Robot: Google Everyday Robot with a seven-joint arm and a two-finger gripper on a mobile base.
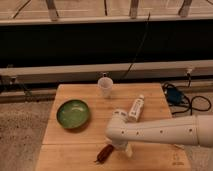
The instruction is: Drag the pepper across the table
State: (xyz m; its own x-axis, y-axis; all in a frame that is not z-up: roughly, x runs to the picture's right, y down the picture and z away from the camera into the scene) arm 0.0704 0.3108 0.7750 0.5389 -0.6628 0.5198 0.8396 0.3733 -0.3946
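Pepper, dark red and slender, is shown lying on the table just beside the spread, empty jaws of the gripper, on their bowl side; the jaws should be lowered over its middle, closed gently, and kept low while it is dragged.

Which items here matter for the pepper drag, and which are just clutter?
Job:
- pepper, near the front edge
- table
- claw, down low just right of the pepper

Clutter:
- green bowl
- white cup
- white tube
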